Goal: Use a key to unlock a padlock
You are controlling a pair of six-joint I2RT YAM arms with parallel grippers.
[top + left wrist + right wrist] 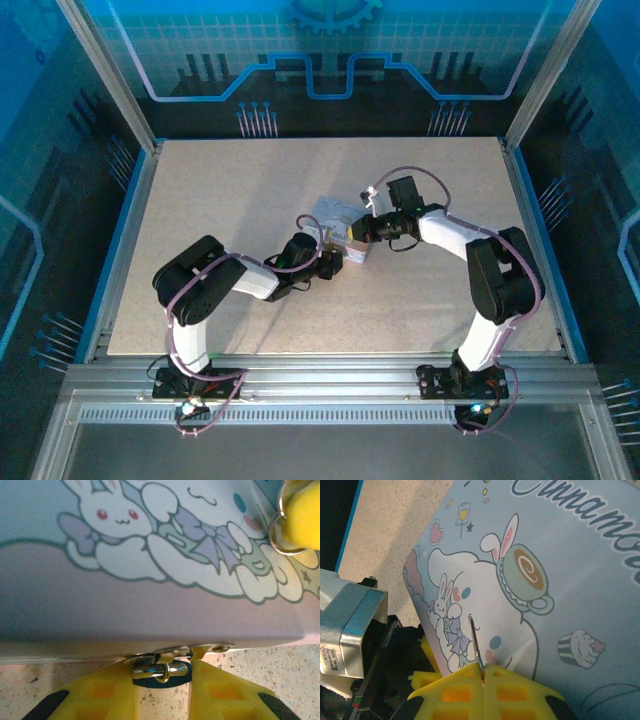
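Speckled table [217, 323], tin [335, 212] in the middle: padlock gripped, key not yet at the lock.

The likeliest failure is the key [475, 640] twisting or slipping. It is a thin blade held by one end, so a slightly off-line push at a keyhole I cannot see could lever it out. The padlock [161, 671] hangs from the hasp on the tin's front edge and could swivel away, or the tin could slide. The left gripper [163, 676] has narrowed onto the padlock, and its fingers look pressed against both sides. The right gripper [482, 670] has its fingers pressed together on the key, which stands edge-on above the tin's lid, well short of the padlock. The key's ring [278, 530] hangs beside one finger.
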